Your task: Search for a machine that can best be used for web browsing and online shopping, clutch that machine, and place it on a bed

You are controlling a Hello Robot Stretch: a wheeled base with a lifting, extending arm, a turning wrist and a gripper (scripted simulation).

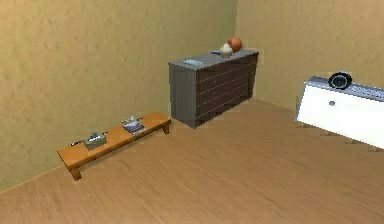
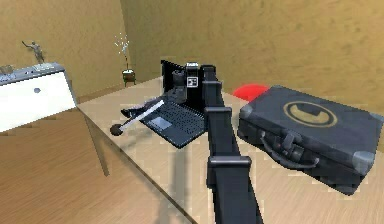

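An open dark laptop (image 2: 178, 116) lies on a light wooden table (image 2: 150, 165) in the arm side view, its screen upright behind the keyboard. The dark arm bar rises from the bottom edge to the two white squares beside the screen. Left of them the gripper (image 2: 122, 126) reaches out over the laptop's near left corner, and its thin fingers (image 2: 140, 116) end near the table's edge. With the laptop lying at and behind it, I cannot tell whether the gripper holds anything.
A dark case (image 2: 305, 128) with a round emblem and a red thing (image 2: 250, 90) share the table. A white cabinet (image 2: 35, 96) carries a small statue (image 2: 35, 47). Ahead stand a low wooden bench (image 1: 115, 140), a dark dresser (image 1: 213, 88) bearing a ball (image 1: 235, 44), and white furniture (image 1: 340, 110).
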